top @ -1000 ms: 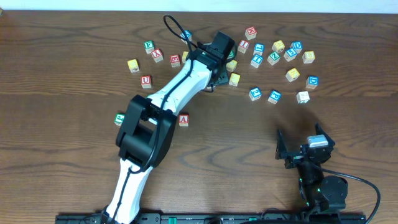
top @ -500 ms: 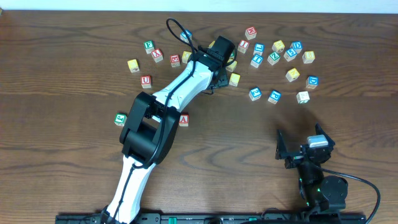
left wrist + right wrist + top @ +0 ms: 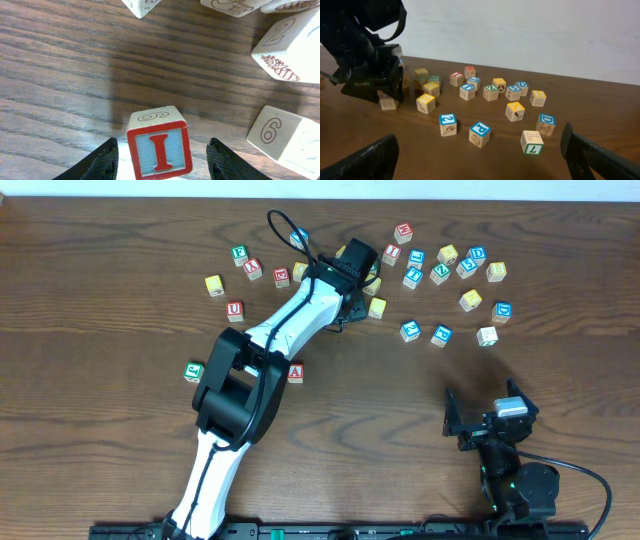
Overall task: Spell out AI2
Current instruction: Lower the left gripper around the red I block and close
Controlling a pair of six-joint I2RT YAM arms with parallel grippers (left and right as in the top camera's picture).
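A wooden A cube (image 3: 295, 372) with red letters sat on the grained table (image 3: 100, 410). Among the scattered cubes, the left gripper (image 3: 161, 159) stood spread around the square I cube (image 3: 158, 145), not pinching it. The blue 2 cube (image 3: 410, 330) lay further right, and the right gripper (image 3: 480, 155) gaped wide.

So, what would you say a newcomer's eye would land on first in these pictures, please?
The white left arm reaching diagonally across the table to the far scatter of letter blocks draws the eye first. In its wrist view, the open left claw straddles a red I block, gaps either side. A red A block sits alone beside the arm.
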